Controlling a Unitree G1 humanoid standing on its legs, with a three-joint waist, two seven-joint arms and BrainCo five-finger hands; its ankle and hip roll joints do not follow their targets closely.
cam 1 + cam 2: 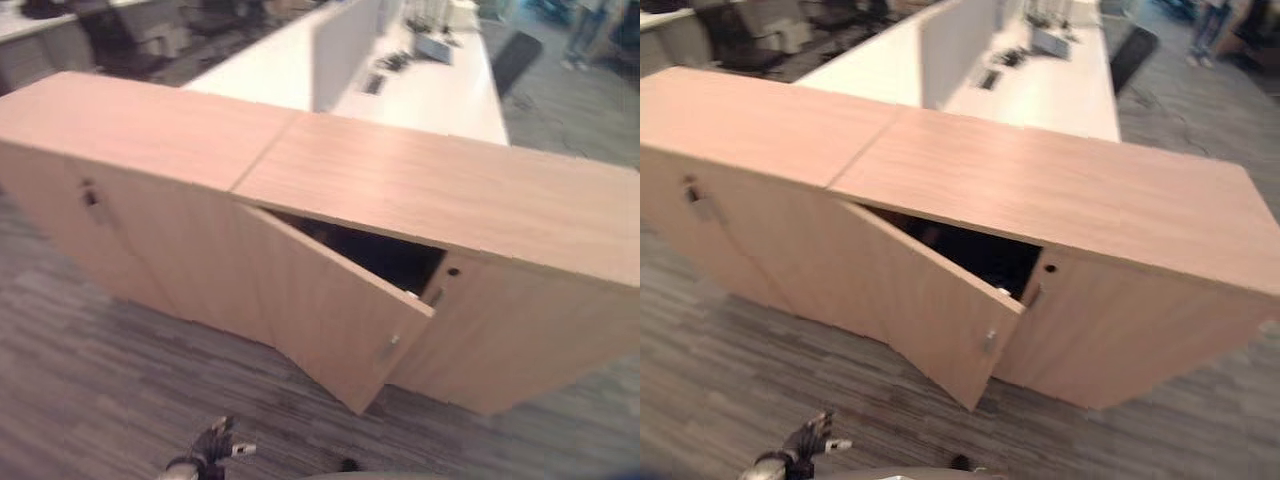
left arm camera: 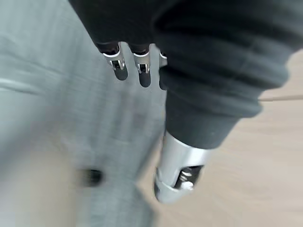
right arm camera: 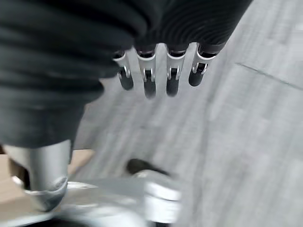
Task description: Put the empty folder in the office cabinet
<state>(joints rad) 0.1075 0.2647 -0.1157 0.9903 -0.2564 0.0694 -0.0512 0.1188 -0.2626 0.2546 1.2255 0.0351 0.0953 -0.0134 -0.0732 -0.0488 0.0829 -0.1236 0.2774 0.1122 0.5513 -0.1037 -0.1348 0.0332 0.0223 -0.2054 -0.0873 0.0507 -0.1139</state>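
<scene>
Down low, near edge: left robot hand (image 1: 212,447) hangs over the grey carpet floor (image 1: 90,380), fingers loose and straightish, nothing in them.
Left wrist view: same robot hand, fingers (image 2: 118,66) relaxed over carpet, thumb (image 2: 177,172) hanging free beside the wood-coloured cabinet front.
Right robot hand (image 3: 156,66): seen from its own wrist camera, fingers straight and relaxed over the carpet, thumb apart, holding nothing.
Office cabinet (image 1: 420,190): long, low, light wood unit running left to far right across the middle of the scene.
Cabinet door (image 1: 330,310): swung partway out toward the near side, hinged on its left, with a small handle (image 1: 388,347) near its free edge.
Inside: dark opening (image 1: 385,255) behind the door; can't really tell what's in there, too shadowy.
Folder: can't spot it anywhere, neither robot hand has it.
Left door: shut, with a small lock (image 1: 90,195) on it.
Far side: white desk (image 1: 420,95) with a divider panel (image 1: 345,45), and a person's legs (image 1: 585,35) far right.
</scene>
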